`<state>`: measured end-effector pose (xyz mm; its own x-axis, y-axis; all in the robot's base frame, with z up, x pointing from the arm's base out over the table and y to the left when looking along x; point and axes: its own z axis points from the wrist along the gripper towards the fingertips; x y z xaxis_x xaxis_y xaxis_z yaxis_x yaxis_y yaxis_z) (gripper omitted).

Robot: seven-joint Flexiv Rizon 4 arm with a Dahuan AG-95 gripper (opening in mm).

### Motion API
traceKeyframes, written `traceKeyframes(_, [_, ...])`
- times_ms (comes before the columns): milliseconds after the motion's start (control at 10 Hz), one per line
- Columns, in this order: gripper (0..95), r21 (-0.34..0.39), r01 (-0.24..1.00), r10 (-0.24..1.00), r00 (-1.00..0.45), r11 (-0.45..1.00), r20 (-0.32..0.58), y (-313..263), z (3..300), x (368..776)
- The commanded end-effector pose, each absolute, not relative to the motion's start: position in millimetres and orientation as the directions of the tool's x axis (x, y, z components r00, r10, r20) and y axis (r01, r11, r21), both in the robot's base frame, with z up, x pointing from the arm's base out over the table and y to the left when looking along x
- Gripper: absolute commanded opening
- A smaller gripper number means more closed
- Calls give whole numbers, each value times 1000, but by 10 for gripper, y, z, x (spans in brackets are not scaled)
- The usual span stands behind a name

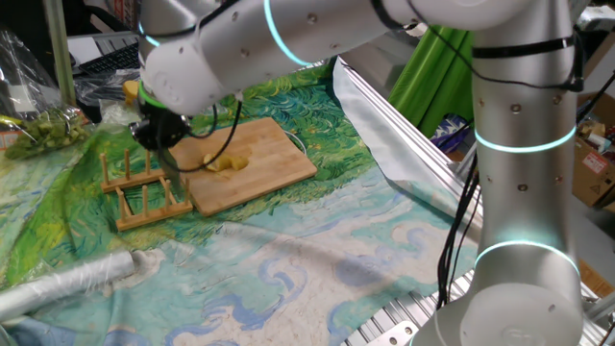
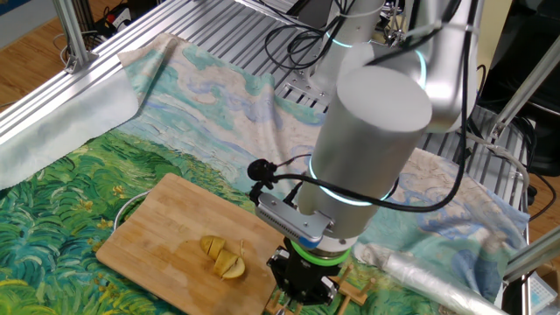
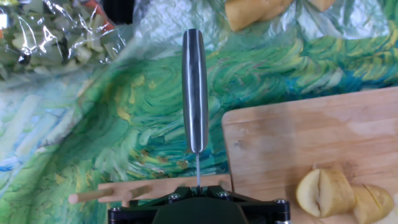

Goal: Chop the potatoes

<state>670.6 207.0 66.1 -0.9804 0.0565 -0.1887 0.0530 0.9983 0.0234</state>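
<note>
The potatoes (image 1: pixel 226 161) (image 2: pixel 223 256) (image 3: pixel 342 193) are a small pale-yellow cluster, partly sliced, on the wooden cutting board (image 1: pixel 259 154) (image 2: pixel 157 236) (image 3: pixel 280 137). My gripper (image 1: pixel 159 135) (image 2: pixel 302 276) (image 3: pixel 198 186) hangs over the board's end by the wooden rack (image 1: pixel 144 187) (image 3: pixel 143 190), left of the potatoes in the hand view. It is shut on a knife (image 3: pixel 194 87), which shows edge-on: the thin blade runs into the jaws and the steel handle points away over the cloth. The knife is clear of the potatoes.
A bag of green vegetables (image 1: pixel 43 130) (image 3: pixel 56 37) and bigger deep-yellow chunks (image 3: pixel 255 11) lie beyond the rack. A foil-wrapped roll (image 1: pixel 67 284) (image 2: pixel 437 276) lies on the painted cloth. An aluminium frame rail (image 1: pixel 413 144) borders the cloth.
</note>
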Motion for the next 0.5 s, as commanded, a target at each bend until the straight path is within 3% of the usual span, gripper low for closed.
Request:
traceKeyframes(100, [0, 23, 55, 58, -981, 998, -183, 2065, 643, 6689])
traceKeyframes(500, [0, 24, 53, 57, -981, 998, -185, 2071, 628, 6588])
